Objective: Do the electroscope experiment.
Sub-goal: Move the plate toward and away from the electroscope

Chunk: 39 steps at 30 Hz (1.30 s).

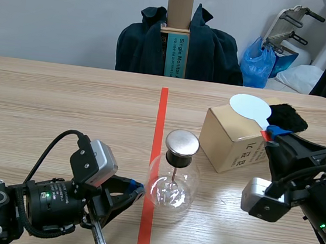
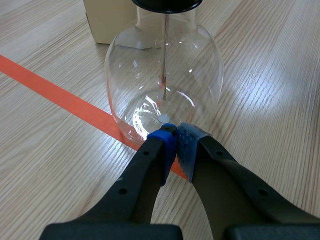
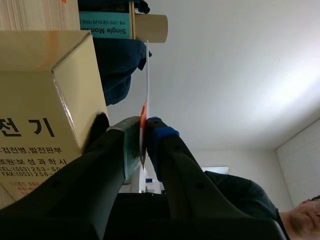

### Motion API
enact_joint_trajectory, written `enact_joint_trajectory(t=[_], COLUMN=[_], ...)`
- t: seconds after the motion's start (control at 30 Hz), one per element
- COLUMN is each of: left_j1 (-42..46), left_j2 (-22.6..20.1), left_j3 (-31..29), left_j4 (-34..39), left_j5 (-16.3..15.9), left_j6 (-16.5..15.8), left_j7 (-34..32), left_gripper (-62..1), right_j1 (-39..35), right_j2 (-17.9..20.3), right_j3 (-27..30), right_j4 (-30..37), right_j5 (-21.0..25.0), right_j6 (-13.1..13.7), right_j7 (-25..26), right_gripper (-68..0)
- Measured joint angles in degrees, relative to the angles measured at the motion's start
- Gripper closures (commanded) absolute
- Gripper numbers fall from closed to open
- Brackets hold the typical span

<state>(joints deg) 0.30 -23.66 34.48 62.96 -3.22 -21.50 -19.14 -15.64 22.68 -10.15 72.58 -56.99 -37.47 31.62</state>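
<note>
The left gripper (image 2: 174, 136) lies low on the wooden table (image 1: 65, 99), just left of the glass flask (image 1: 172, 185). Its fingers are pressed together with nothing between them, and their blue-padded tips are at the foot of the flask's bulb, either touching it or just short of it. The flask stands upright at the table's middle, its left edge over the orange-red tape line (image 1: 161, 113). It has a round metal cap (image 1: 182, 142) on its neck, and a thin rod hangs down inside. Behind and to the right of the flask sits a tan cardboard box (image 1: 231, 143). Further right of the flask, the right gripper (image 1: 274, 134) is clamped on the stem of a pale-blue round paddle (image 1: 250, 106), whose disc rises above the box. A black furry cloth (image 1: 288, 117) lies on top of the box, beside the disc.
</note>
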Motion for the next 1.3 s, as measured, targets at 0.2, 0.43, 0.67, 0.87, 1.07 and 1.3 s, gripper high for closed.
enact_joint_trajectory(t=[0.2, 0.43, 0.67, 0.87, 1.07, 1.3], left_j1=[0.0, 0.0, 0.0, 0.0, 0.0, 0.0], left_j2=[0.0, 0.0, 0.0, 0.0, 0.0, 0.0], left_j3=[0.0, 0.0, 0.0, 0.0, 0.0, 0.0], left_j4=[0.0, 0.0, 0.0, 0.0, 0.0, 0.0], left_j5=[0.0, 0.0, 0.0, 0.0, 0.0, 0.0], left_j6=[0.0, 0.0, 0.0, 0.0, 0.0, 0.0], left_j7=[0.0, 0.0, 0.0, 0.0, 0.0, 0.0], left_gripper=[-2.7, -2.7, -2.7, -2.7, -2.7, -2.7], right_j1=[0.0, 0.0, 0.0, 0.0, 0.0, 0.0], right_j2=[0.0, 0.0, 0.0, 0.0, 0.0, 0.0], right_j3=[0.0, 0.0, 0.0, 0.0, 0.0, 0.0], right_j4=[0.0, 0.0, 0.0, 0.0, 0.0, 0.0], right_j5=[0.0, 0.0, 0.0, 0.0, 0.0, 0.0], right_j6=[0.0, 0.0, 0.0, 0.0, 0.0, 0.0], right_j7=[7.6, 18.2, 25.2, 28.6, 31.4, 32.7], right_gripper=[-0.8, -0.8, -0.8, -0.8, -0.8, -0.8])
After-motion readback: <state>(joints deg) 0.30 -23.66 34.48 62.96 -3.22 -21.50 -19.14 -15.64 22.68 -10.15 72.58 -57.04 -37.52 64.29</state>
